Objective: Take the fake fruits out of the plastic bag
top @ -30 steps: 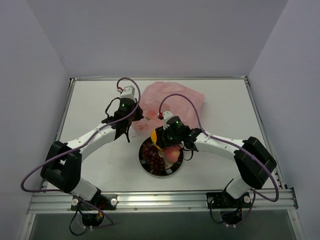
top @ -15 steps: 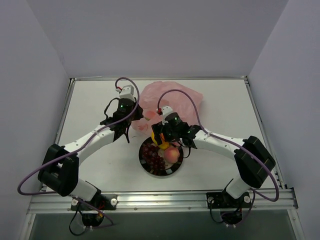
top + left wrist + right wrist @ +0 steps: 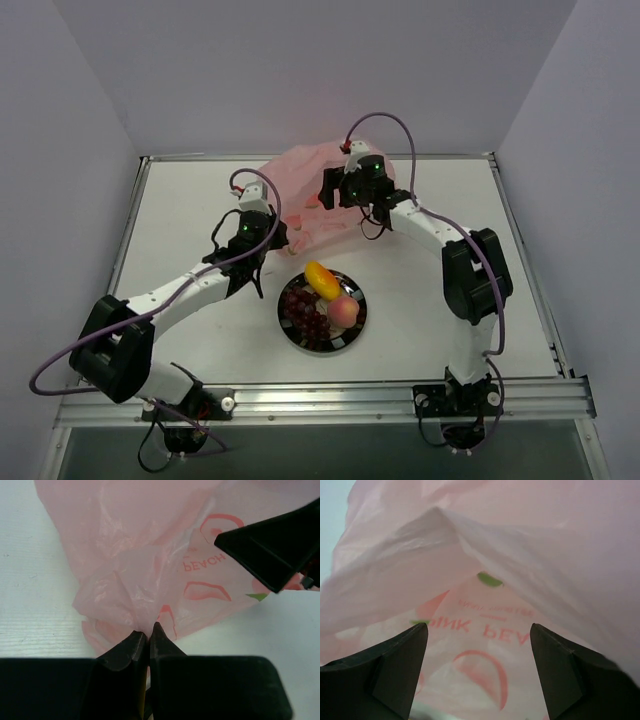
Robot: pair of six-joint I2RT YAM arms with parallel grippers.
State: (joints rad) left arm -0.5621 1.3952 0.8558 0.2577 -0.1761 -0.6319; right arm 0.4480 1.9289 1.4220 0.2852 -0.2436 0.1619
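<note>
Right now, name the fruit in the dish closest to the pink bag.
The yellow-orange mango, at the far rim of the dish; the grape bunch and peach sit farther from the bag.

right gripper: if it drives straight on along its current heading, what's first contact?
The pink plastic bag. The right gripper is open and the bag's film fills the wrist view ahead of it; how near it is, I can't tell.
</note>
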